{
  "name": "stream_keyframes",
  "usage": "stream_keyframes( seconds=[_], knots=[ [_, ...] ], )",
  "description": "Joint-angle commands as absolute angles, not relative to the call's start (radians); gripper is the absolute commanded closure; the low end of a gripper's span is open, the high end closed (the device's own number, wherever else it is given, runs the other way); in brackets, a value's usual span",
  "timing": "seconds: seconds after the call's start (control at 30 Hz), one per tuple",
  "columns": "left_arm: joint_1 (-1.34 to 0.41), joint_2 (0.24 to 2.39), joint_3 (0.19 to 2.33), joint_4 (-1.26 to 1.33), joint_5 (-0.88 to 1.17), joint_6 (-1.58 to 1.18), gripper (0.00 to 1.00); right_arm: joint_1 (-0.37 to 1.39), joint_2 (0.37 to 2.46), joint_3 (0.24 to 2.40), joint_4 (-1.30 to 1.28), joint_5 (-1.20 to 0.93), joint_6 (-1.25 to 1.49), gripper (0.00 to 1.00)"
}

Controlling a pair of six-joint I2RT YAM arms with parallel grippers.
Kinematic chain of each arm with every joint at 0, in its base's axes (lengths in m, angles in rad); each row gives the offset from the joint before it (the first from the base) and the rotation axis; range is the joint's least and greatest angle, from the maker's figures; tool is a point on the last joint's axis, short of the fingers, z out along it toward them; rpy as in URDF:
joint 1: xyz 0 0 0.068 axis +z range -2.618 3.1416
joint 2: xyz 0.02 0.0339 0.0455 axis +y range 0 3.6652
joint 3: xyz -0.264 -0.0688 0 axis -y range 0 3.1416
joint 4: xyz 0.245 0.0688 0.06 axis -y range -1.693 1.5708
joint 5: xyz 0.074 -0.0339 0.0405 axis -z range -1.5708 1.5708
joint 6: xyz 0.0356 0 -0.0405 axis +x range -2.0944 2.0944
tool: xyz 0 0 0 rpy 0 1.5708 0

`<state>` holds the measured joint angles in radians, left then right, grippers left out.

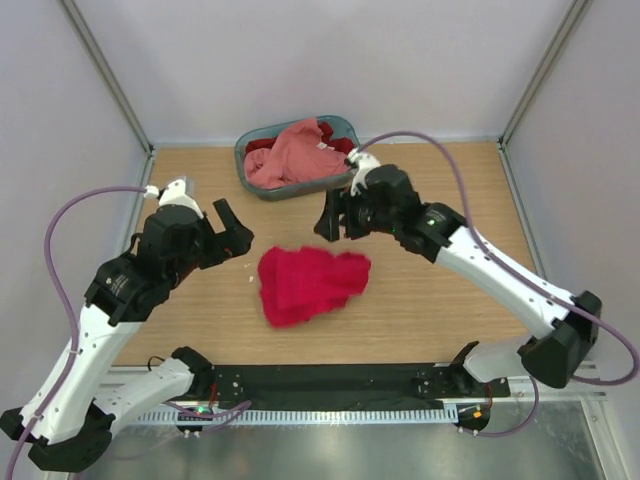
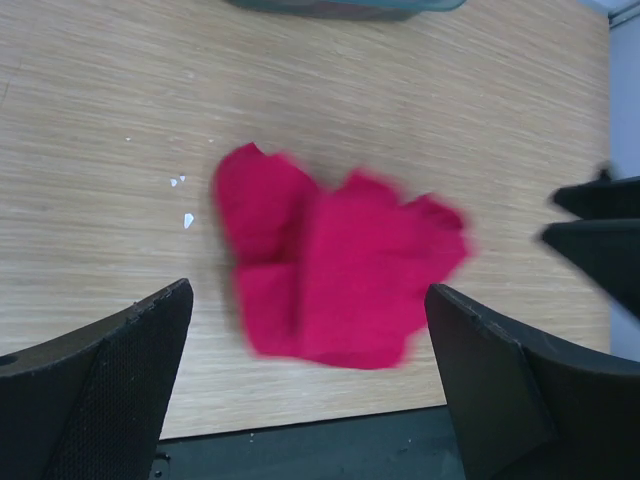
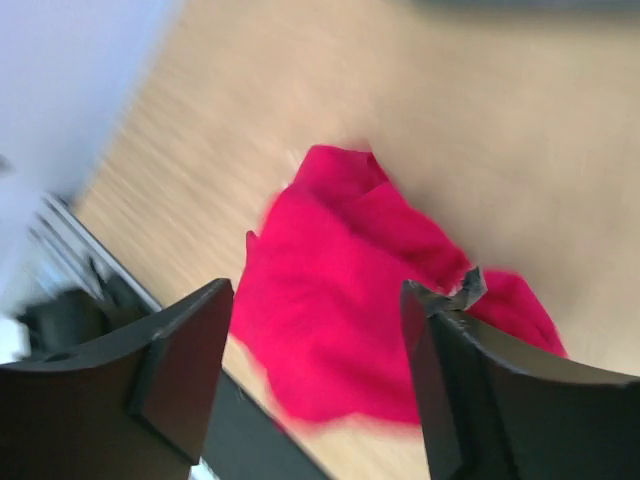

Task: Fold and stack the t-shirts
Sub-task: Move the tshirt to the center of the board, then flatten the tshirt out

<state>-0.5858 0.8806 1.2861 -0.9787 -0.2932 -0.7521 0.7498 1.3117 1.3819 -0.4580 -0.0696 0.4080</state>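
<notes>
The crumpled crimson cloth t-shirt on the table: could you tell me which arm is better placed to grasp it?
Probably left, narrowly: the crimson t-shirt lies centred before the open left gripper; the open right gripper views it off-centre and blurred.

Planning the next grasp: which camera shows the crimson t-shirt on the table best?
Top external: the crimson t-shirt lies whole and sharp there, crumpled. Left wrist also shows the whole t-shirt, but blurred. Right wrist shows the t-shirt blurred and partly behind the right gripper's fingers.
</notes>
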Motion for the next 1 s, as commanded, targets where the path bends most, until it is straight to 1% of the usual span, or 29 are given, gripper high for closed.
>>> stream_keyframes(
  seconds=[0.0,0.03,0.13,0.17,0.27,0.3,0.37,0.4,0.53,0.6,0.7,0.77,0.8,0.83,0.87,0.97],
  knots=[
    [-0.58,0.902,1.279,-1.015,-0.249,-0.782,0.0,0.752,1.348,1.309,-0.624,-0.152,0.469,0.24],
    [-0.58,0.926,1.275,-1.028,-0.241,-0.787,0.0,0.75,1.348,1.301,-0.649,-0.128,0.46,0.19],
    [-0.58,0.978,1.247,-1.025,-0.196,-0.796,0.02,0.747,1.348,1.264,-0.739,-0.04,0.443,0.12],
    [-0.58,0.992,1.238,-1.016,-0.174,-0.799,0.02,0.739,1.353,1.249,-0.75,-0.031,0.439,0.12],
    [-0.58,1.076,1.197,-0.976,-0.118,-0.81,0.03,0.697,1.41,1.226,-0.753,-0.04,0.425,0.15],
    [-0.58,1.1,1.186,-0.967,-0.085,-0.814,0.04,0.687,1.437,1.224,-0.756,-0.041,0.425,0.18],
    [-0.58,1.165,1.146,-0.919,-0.055,-0.825,0.04,0.655,1.515,1.224,-0.746,-0.066,0.419,0.21],
    [-0.58,1.186,1.137,-0.902,-0.048,-0.83,0.04,0.638,1.557,1.224,-0.738,-0.08,0.42,0.25],
    [-0.58,1.293,1.095,-0.807,-0.051,-0.83,0.05,0.578,1.632,1.212,-0.689,-0.144,0.433,0.31],
    [-0.58,1.365,1.103,-0.795,-0.06,-0.822,0.06,0.543,1.652,1.209,-0.687,-0.176,0.423,0.39],
    [-0.58,1.446,1.111,-0.773,-0.055,-0.813,0.1,0.519,1.664,1.184,-0.672,-0.212,0.408,0.43],
    [-0.581,1.503,1.098,-0.758,-0.06,-0.804,0.17,0.517,1.663,1.161,-0.663,-0.222,0.4,0.44],
    [-0.58,1.52,1.097,-0.753,-0.055,-0.801,0.21,0.517,1.663,1.152,-0.657,-0.227,0.403,0.45],
    [-0.58,1.534,1.089,-0.744,-0.048,-0.801,0.29,0.517,1.661,1.14,-0.643,-0.236,0.405,0.44],
    [-0.58,1.545,1.083,-0.735,-0.028,-0.802,0.31,0.517,1.661,1.118,-0.632,-0.247,0.411,0.44],
    [-0.58,1.588,1.052,-0.695,-0.011,-0.81,0.33,0.517,1.666,1.077,-0.586,-0.284,0.439,0.45]
  ],
)
